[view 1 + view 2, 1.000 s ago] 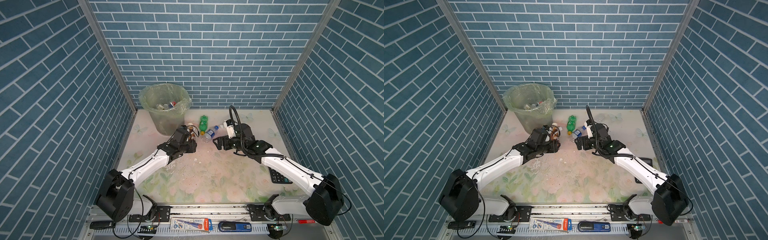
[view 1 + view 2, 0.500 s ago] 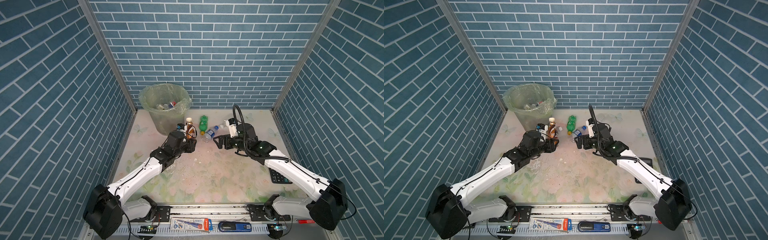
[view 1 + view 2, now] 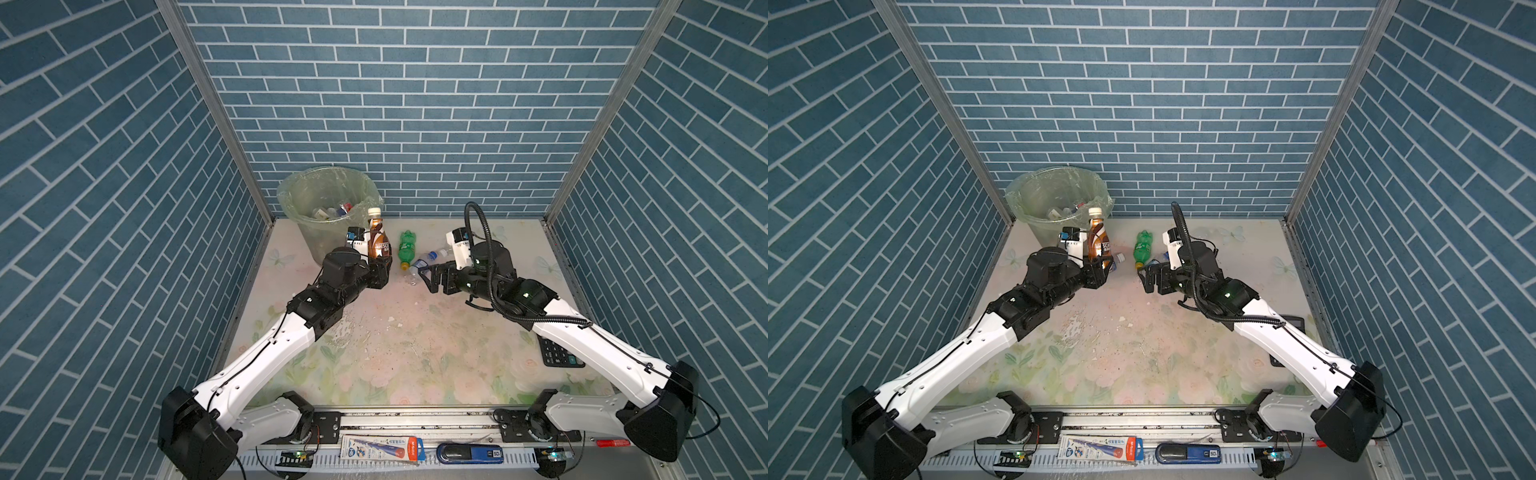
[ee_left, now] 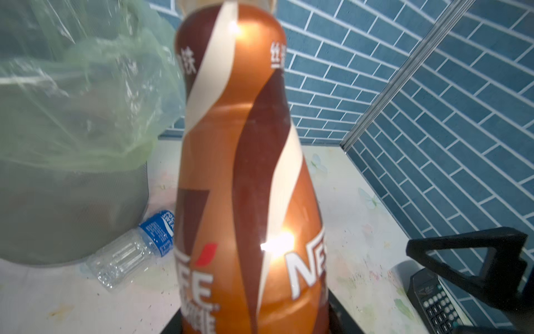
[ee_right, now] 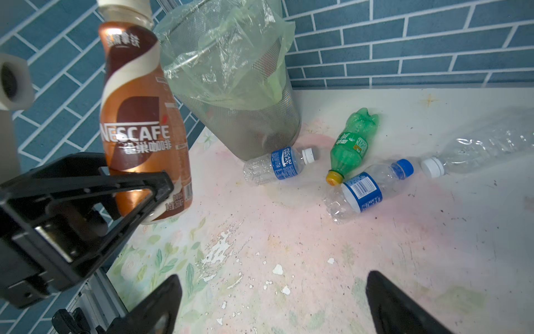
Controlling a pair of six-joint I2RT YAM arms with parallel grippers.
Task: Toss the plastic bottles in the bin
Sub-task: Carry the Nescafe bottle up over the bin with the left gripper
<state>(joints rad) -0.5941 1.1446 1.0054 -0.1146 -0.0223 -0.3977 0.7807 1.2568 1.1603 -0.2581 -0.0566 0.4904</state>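
The brown, waisted plastic coffee bottle with a cream cap and a glossy printed sleeve [image 3: 377, 244] is held nearly upright just beside the round grey-green bin lined with a pale green bag [image 3: 311, 239], its cap near the rim but not over the opening. It is pinched low, around its widest part near the base, by the left gripper [image 3: 380, 268], whose jaws are closed on it from both sides. The sleeve is judged smooth and somewhat slippery. The body looks stiffer than the thin clear bottles, and whether any liquid is inside cannot be told through the opaque wrap. With so low a hold, the tall upper part could swing when tipped, so a firm squeeze on the broad lower body is judged better than one at the narrow waist. On the flowered table [image 3: 395, 353] a green bottle [image 5: 351, 141], a clear bottle with a blue label beside the bin's foot [image 5: 277, 166], a clear blue-capped bottle [image 5: 367, 188] and a long clear white-capped bottle [image 5: 476, 147] are lying; all are judged light and easily crushed. The right gripper [image 3: 436, 279] is spread wide and empty near them.
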